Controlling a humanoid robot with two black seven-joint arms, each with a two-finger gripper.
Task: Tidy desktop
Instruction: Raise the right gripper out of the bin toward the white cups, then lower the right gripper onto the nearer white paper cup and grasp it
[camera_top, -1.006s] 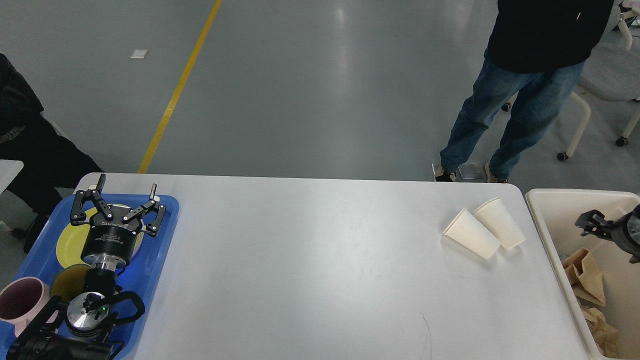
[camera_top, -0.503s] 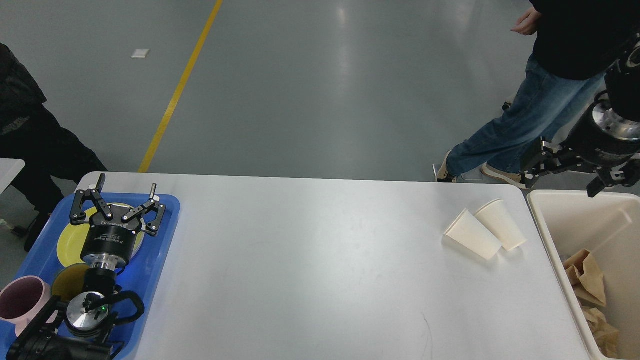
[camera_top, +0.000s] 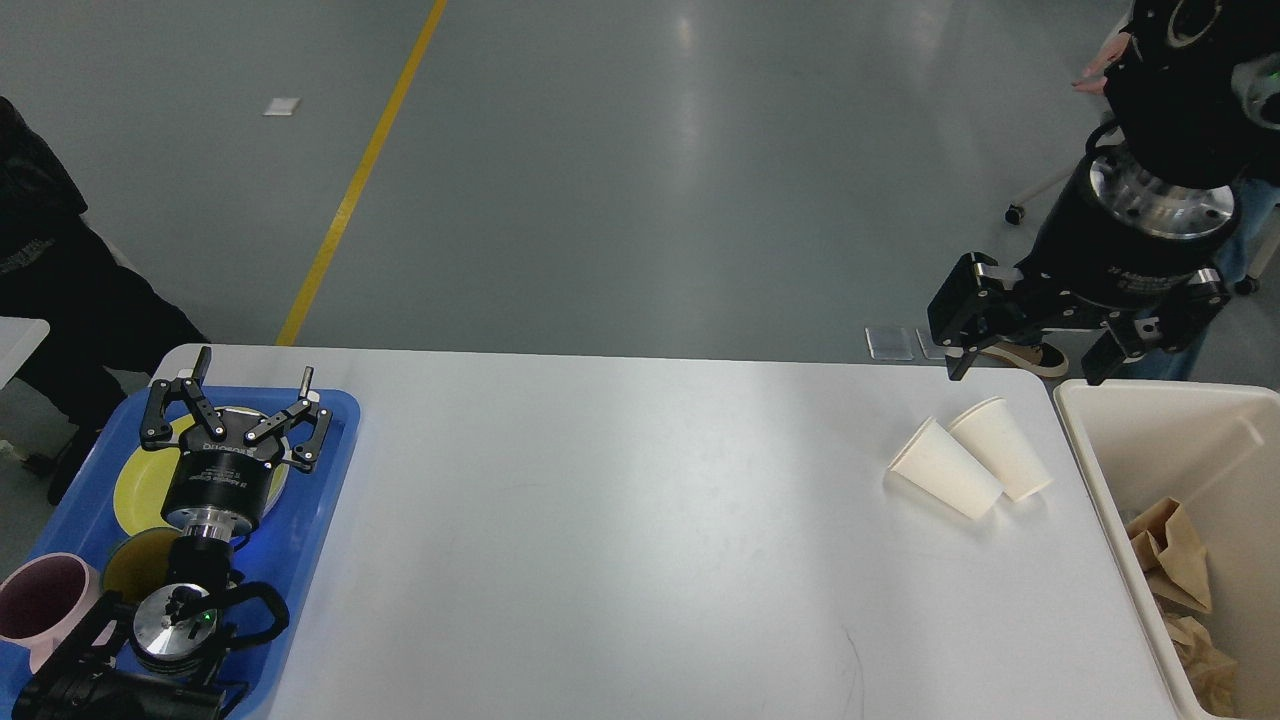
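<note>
The white desktop (camera_top: 620, 540) fills the lower part of the head view. Two white paper cups (camera_top: 943, 468) (camera_top: 1001, 447) lie on their sides, touching, near its far right corner. My right gripper (camera_top: 1022, 372) hangs open above that corner, just beyond the cups, fingers pointing down with nothing between them. At the left, my left gripper (camera_top: 255, 372) is open over the blue tray (camera_top: 320, 500) and holds nothing.
The blue tray carries a yellow plate (camera_top: 135, 485), a dark yellow bowl (camera_top: 135, 570) and a pink cup (camera_top: 40, 600). A cream bin (camera_top: 1100, 440) with crumpled brown paper (camera_top: 1170, 555) stands beside the right edge. People stand at the far left and far right.
My right arm rose out of the cream bin and swung up and left; its gripper now hangs over the table's far right corner. The person behind stepped to the right. The left arm stayed still.
</note>
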